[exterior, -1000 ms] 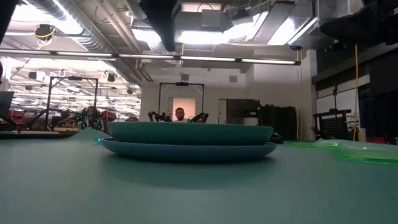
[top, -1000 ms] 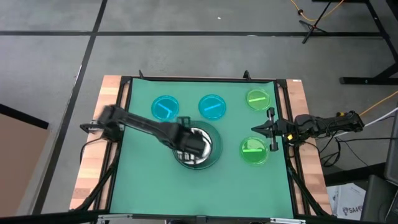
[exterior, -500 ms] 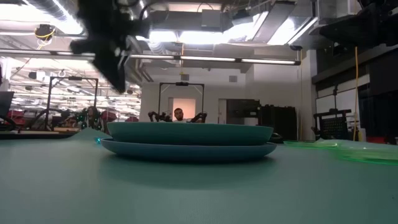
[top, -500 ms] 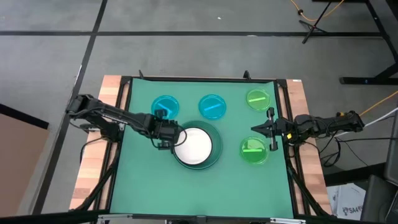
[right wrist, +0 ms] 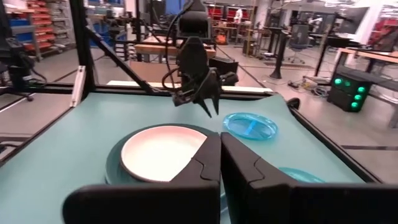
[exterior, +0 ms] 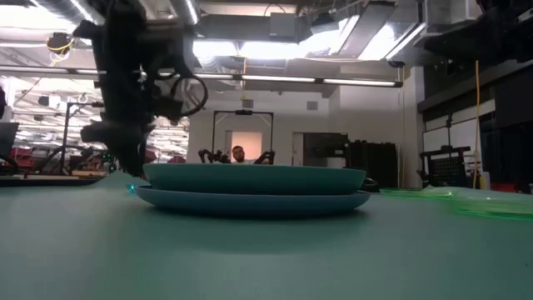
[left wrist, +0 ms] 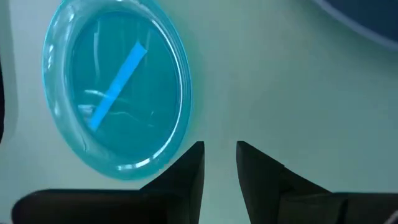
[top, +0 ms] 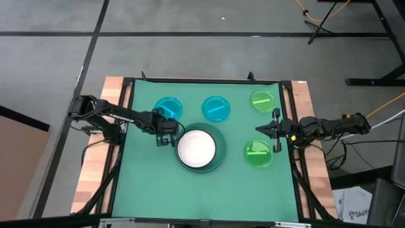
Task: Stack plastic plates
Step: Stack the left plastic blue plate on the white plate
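Note:
A stack (top: 197, 149) sits mid-table: the white plate (right wrist: 163, 152) lies on top, inside the dark green plate's rim (right wrist: 115, 165), with the blue plate (exterior: 250, 202) at the bottom. A black plate is hidden. Two small cyan plates (top: 168, 109) (top: 216, 108) lie flat at the far side. Two small green plates (top: 262, 101) (top: 258, 153) lie to the right. My left gripper (top: 166, 130) hovers open between the stack and the left cyan plate (left wrist: 115, 102), fingers pointing down. My right gripper (top: 266, 131) waits shut at the right edge.
The green mat (top: 145, 183) is bordered by a black frame and wooden table edges (top: 95, 164). Bare mat runs along the near side and to the left of the stack. A person shows in the room far behind the table (exterior: 240, 153).
My left gripper has drawn off the top of the stack toward the table's left and far side, and has come down beside the left cyan plate. The white plate, partly covered before, now shows whole on the stack. The plates have not shifted.

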You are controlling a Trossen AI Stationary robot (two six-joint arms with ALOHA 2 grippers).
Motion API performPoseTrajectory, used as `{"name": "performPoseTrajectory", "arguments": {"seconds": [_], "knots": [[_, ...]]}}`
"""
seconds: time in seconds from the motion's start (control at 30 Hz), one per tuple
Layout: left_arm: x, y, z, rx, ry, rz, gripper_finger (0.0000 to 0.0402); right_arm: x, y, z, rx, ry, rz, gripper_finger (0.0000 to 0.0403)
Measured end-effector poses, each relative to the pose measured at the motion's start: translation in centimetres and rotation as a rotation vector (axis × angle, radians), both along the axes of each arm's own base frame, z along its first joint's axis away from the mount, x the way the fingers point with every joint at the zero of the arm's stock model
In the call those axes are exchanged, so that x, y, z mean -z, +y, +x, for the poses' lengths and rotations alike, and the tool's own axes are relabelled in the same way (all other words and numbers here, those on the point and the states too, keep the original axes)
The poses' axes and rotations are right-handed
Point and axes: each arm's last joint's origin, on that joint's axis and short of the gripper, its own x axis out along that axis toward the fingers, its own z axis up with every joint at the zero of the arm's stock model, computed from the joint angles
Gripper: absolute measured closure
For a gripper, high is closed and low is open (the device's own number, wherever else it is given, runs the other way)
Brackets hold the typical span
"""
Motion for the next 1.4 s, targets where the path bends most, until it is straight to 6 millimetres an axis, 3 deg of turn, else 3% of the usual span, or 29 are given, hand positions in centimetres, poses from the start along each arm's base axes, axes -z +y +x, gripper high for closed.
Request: {"name": "performPoseTrajectory", "arguments": {"seconds": [0.47, 1.17, 1.4], "knots": [[1.3, 3.7, -0.7, -0.013, -0.006, 0.0, 0.0316, 0.0, 0.0, 0.0, 0.012, 0.0, -0.001, 0.0402], [1.3, 4.0, -0.5, 0.051, -0.006, -0.046, 0.0315, 0.0, 0.0, 0.0, 0.011, 0.0, -0.001, 0.0402], [2.4, 4.0, -1.1, 0.046, -0.01, -0.028, 0.0315, 0.0, 0.0, 0.0, 0.011, 0.0, -0.001, 0.0402]]}}
